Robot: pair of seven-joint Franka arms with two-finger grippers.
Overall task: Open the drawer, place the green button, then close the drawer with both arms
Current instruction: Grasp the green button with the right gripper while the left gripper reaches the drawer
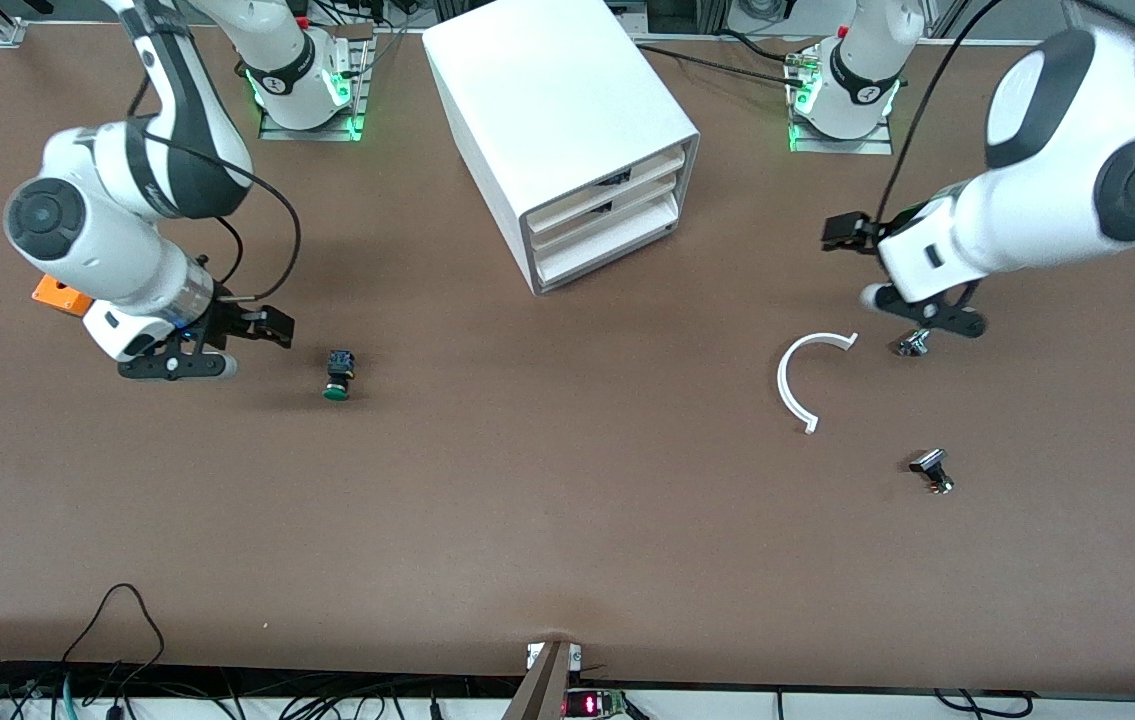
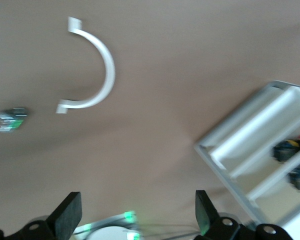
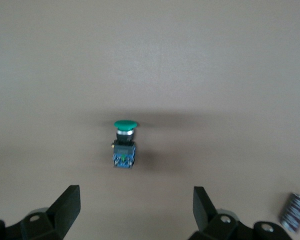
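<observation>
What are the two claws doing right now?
Left gripper: open, holding nothing, over bare table.
Right gripper: open, empty, beside the button.

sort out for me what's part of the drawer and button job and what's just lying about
Job: lowest drawer of the white cabinet, green-capped button, left gripper, right gripper, both open.
Lying about: white curved piece, orange box, two small knobs.

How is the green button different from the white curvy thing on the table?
The button is small and blocky, with a green cap and dark body; the white curved piece is bigger, thin and open like a letter C. The button lies toward the right arm's end of the table, the curved piece toward the left arm's. Both lie untouched on the table.
</observation>
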